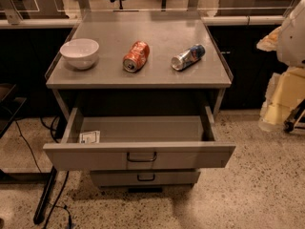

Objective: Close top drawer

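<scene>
The top drawer [95, 157] of the grey metal cabinet is pulled far out towards me. Its flat front panel has a small dark wire handle [141, 157] at the centre. Inside, the grey drawer floor [147, 129] shows a small white paper tag [89, 137] at the front left. My gripper is in view beside a white rounded part of my arm [291, 32] at the right edge, well away from the drawer.
On the cabinet top [157, 75] stand a white bowl [80, 53], an orange can [136, 56] on its side and a blue-silver can [188, 57] on its side. A lower drawer [145, 177] sits below. The yellow and white thing at the right is my gripper's finger; black cables [45, 204] lie left.
</scene>
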Action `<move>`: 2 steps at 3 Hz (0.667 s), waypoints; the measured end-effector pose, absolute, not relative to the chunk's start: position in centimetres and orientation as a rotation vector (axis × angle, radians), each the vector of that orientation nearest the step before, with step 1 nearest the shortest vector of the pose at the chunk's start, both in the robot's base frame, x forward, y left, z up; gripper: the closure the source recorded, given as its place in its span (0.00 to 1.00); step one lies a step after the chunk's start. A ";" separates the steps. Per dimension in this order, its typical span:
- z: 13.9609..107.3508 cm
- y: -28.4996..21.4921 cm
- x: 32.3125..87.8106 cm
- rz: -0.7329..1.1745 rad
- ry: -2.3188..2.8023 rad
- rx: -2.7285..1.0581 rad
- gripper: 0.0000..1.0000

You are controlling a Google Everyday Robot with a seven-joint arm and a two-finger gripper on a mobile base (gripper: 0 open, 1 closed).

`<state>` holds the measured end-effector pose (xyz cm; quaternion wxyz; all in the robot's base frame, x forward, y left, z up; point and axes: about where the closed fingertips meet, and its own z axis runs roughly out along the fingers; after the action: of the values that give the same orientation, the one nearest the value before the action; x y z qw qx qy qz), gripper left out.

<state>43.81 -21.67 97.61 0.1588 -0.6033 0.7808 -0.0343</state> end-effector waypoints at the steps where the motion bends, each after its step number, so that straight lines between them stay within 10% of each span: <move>1: 97.6 -21.7 43.8 -0.098 2.232 -1.725 0.00; 2: 97.6 -21.7 43.8 -0.098 2.232 -1.725 0.19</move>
<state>43.81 -21.67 97.61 0.1588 -0.6033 0.7808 -0.0343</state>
